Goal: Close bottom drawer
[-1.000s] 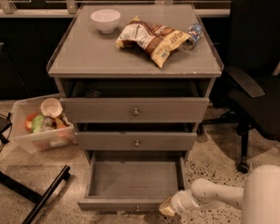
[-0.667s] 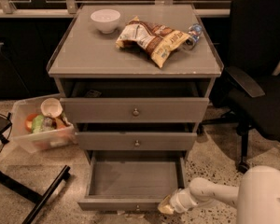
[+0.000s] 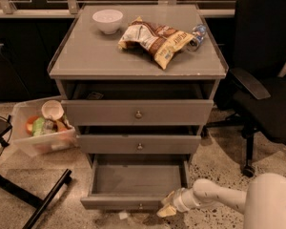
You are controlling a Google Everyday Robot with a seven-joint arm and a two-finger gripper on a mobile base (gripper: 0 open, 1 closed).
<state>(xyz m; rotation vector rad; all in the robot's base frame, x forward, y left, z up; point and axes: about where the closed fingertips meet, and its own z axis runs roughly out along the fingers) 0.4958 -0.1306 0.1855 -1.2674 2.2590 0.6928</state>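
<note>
The bottom drawer (image 3: 133,180) of the grey cabinet (image 3: 138,61) is pulled far out, showing a plain grey empty interior. Its short front panel (image 3: 119,202) has a small round knob (image 3: 140,206). My gripper (image 3: 166,209) is at the end of the white arm (image 3: 214,197), low at the drawer front's right end, touching or almost touching its outer face. The middle drawer (image 3: 139,144) and top drawer (image 3: 137,112) above stand slightly open.
On the cabinet top are a white bowl (image 3: 107,20), a chip bag (image 3: 155,38) and a plastic bottle (image 3: 196,35). A clear bin of items (image 3: 40,128) sits on the floor at left. A black office chair (image 3: 264,80) stands at right. A black stand leg (image 3: 43,202) is lower left.
My gripper has shifted slightly left along the drawer front's right end. The drawer looks a little less far out than before.
</note>
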